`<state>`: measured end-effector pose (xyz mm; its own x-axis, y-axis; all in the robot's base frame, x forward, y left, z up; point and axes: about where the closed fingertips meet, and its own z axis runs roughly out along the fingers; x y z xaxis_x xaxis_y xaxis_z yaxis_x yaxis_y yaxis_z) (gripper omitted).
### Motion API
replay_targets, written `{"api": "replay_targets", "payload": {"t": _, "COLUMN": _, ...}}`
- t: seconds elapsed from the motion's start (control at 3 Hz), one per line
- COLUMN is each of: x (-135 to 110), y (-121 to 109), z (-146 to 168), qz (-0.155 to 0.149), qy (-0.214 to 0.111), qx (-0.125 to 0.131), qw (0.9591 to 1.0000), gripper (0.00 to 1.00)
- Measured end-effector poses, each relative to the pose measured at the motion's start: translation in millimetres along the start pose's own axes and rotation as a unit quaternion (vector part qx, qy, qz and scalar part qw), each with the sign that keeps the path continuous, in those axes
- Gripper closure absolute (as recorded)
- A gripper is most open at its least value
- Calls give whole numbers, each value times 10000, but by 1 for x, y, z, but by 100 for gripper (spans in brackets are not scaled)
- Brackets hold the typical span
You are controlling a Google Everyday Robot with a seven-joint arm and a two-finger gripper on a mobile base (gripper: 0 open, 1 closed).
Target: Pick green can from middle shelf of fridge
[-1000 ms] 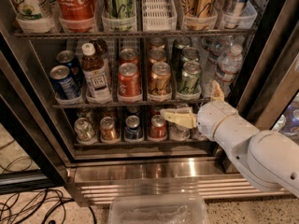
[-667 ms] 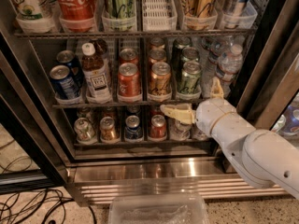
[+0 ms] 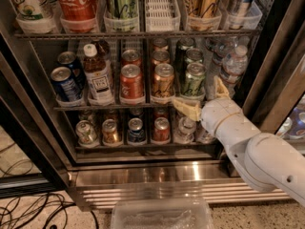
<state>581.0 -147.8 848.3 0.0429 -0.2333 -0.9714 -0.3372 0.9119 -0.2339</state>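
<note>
The fridge (image 3: 143,173) stands open in front of me. On the middle shelf (image 3: 95,108) a lane of three green cans runs front to back; the front green can (image 3: 194,79) stands at the shelf's front edge, right of the copper-orange can (image 3: 163,80). My gripper (image 3: 202,99) is at the end of the white arm coming in from the lower right. Its two pale fingers are spread: one finger (image 3: 187,109) lies just below and in front of the green can, the other (image 3: 221,87) stands to the can's right. It holds nothing.
A red can (image 3: 131,82), a bottle (image 3: 97,75) and blue cans (image 3: 64,83) fill the middle shelf's left. Water bottles (image 3: 233,63) stand at its right. Tall cans sit on the rack above, small cans (image 3: 135,130) below. A clear plastic tray (image 3: 162,214) lies on the floor. Cables (image 3: 28,209) lie at lower left.
The gripper has moved a little closer to the front green can, with its fingers still spread.
</note>
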Motion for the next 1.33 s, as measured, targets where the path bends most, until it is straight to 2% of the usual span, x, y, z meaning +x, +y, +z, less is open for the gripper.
{"api": "replay_targets", "payload": {"t": 0.33, "x": -1, "y": -4, "z": 0, "qz": -19, "qy": -28, "qx": 101, "qw": 9999, "gripper": 22}}
{"api": "replay_targets", "payload": {"t": 0.67, "x": -1, "y": -6, "z": -1, "qz": -19, "qy": -47, "qx": 168, "qw": 9998, "gripper": 35}}
{"api": "replay_targets", "payload": {"t": 1.33, "x": 3, "y": -5, "z": 6, "qz": -107, "qy": -18, "qx": 401, "qw": 9991, "gripper": 36}}
